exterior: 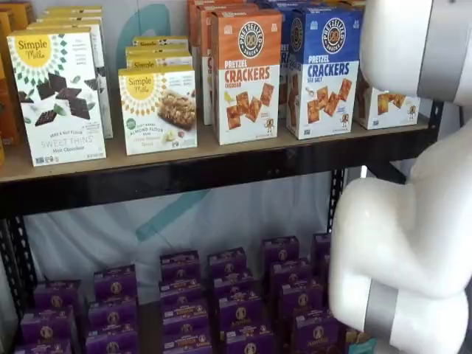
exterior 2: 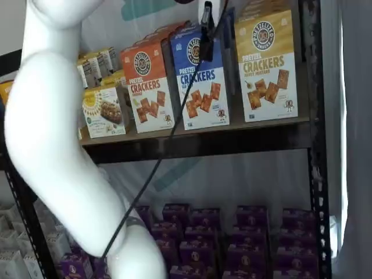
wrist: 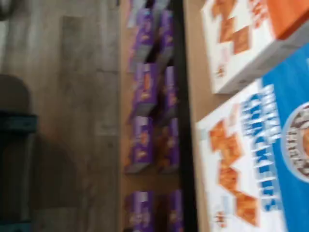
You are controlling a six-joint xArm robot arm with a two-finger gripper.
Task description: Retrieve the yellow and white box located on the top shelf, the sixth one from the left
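Note:
The yellow and white box (exterior 2: 267, 64) stands upright at the right end of the top shelf (exterior 2: 232, 142), next to the blue carton (exterior 2: 203, 81). In a shelf view only its lower white front (exterior: 387, 105) shows behind the white arm (exterior: 413, 44). My gripper (exterior 2: 206, 35) hangs from the view's upper edge as a dark finger shape in front of the blue carton, left of the yellow and white box. No gap shows between the fingers and no box is in them. The blurred wrist view shows the orange carton (wrist: 251, 38) and the blue carton (wrist: 260, 164).
An orange carton (exterior: 247, 74) and white Simple Mills boxes (exterior: 57, 92) fill the shelf (exterior: 184, 173) further left. Several purple boxes (exterior: 221, 302) stand on the lower shelf. A black cable (exterior 2: 168, 133) runs down from the gripper. A black post (exterior 2: 317, 145) bounds the shelf on the right.

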